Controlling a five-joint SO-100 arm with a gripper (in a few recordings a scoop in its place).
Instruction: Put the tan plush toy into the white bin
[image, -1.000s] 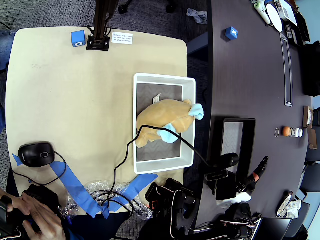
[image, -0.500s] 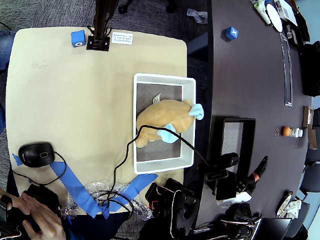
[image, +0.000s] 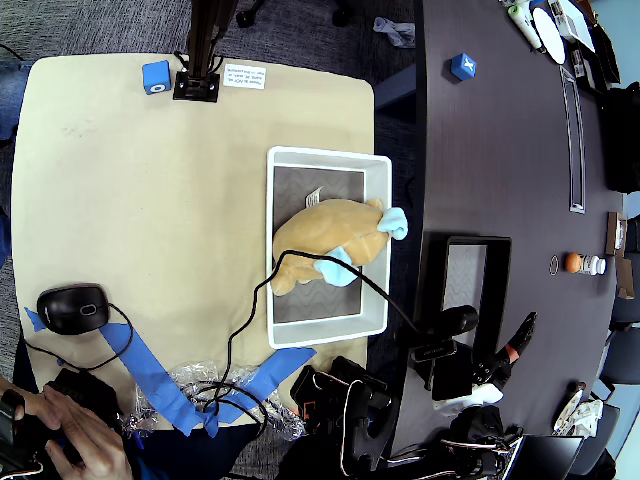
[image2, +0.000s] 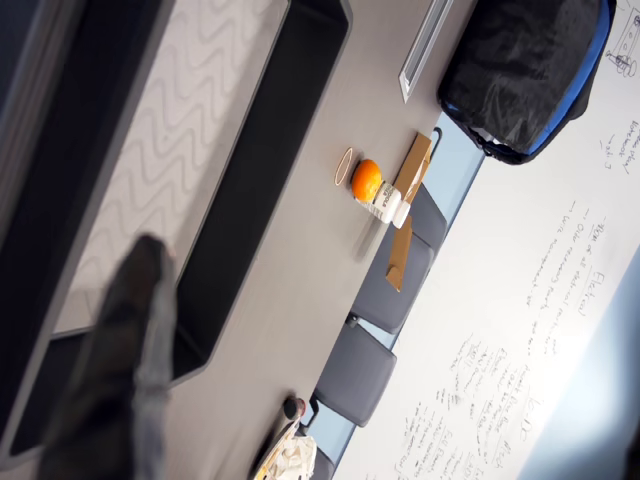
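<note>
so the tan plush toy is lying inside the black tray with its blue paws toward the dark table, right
Not quite. In the overhead view the tan plush toy lies inside the white bin on the beige table, not in the black tray, which sits on the dark table with nothing visible in it. The rest holds: its light blue paws point toward the dark table.

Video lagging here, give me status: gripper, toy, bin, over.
Gripper over black tray on dark table, jaw state unclear. Tan plush toy lies inside white bin. Black cable crosses toy.
</note>
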